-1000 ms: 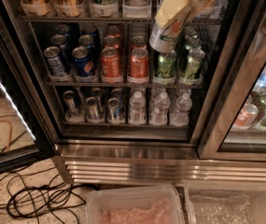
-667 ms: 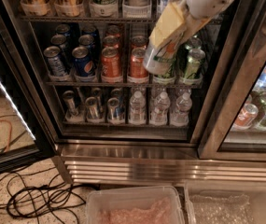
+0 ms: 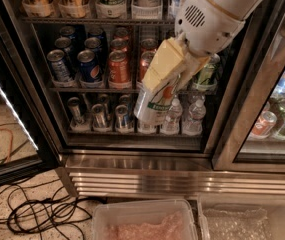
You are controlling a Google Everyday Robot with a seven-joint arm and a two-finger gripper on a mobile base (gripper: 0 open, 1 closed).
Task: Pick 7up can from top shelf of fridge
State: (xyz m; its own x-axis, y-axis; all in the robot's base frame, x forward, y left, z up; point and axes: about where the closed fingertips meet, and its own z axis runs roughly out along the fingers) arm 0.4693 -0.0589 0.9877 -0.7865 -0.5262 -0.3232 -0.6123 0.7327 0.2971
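Lift-out step, by my judgement: my gripper is clamping the 7up can between closed fingers, holding it tilted in front of the fridge, below the top shelf. The next move needs a firm grip while backing clear of the door frame.
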